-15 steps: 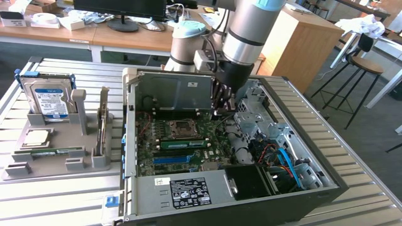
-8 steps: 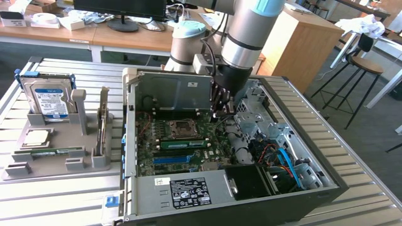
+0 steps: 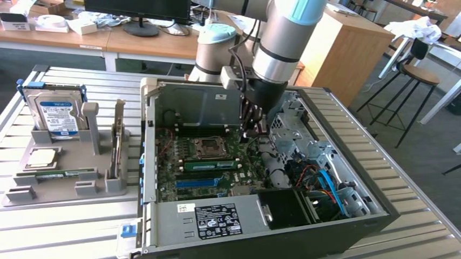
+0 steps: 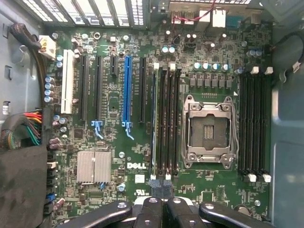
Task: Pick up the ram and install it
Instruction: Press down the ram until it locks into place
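Bright even daylight, pale glare on the slatted table (image 3: 65, 226), soft shadow inside the open computer case (image 3: 187, 102).

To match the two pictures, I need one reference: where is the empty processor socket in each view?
Exterior view: processor socket on the motherboard, to the exterior view's left of the end effector.
Wrist view: processor socket between two banks of black memory slots.
Shared landmark: the blue expansion slot.

Slatted metal table (image 3: 65, 226), wooden desks (image 3: 144, 43) behind, black monitor (image 3: 137, 8), wooden cabinet (image 3: 346, 48), black stool (image 3: 421, 75), grey floor (image 3: 425, 156).
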`<state>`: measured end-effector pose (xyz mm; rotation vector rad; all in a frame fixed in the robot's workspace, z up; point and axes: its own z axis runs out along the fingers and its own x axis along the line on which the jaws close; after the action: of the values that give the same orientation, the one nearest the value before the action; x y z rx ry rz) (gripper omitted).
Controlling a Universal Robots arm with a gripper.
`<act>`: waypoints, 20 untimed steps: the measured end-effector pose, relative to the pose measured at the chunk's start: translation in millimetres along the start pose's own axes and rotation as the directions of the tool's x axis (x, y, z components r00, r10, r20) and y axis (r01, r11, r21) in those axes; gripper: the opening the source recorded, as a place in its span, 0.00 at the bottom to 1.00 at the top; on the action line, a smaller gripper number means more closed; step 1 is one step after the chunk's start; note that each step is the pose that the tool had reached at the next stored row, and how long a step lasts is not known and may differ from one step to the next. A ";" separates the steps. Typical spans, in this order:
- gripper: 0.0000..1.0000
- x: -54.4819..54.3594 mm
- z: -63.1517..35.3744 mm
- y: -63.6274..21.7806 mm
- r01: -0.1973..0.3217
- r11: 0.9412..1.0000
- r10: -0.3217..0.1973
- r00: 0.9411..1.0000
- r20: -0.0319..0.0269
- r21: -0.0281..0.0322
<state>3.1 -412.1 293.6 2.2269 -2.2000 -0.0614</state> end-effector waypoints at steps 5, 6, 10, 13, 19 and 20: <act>0.10 0.2 7.7 -0.3 0.000 1.000 0.000 1.000 0.000 0.000; 0.10 0.2 9.2 -0.3 0.000 1.000 0.000 1.000 0.000 0.000; 0.10 0.3 15.0 -0.5 0.000 1.000 0.000 1.000 0.000 0.000; 0.10 0.4 18.7 -0.6 0.000 1.000 0.000 1.000 0.001 0.000; 0.10 0.5 25.1 -0.8 0.000 1.000 0.000 1.000 0.001 0.000; 0.10 0.5 26.1 -0.8 0.000 1.000 0.000 1.000 0.001 0.000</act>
<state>3.0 -412.1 267.5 2.2274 -2.2004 -0.0624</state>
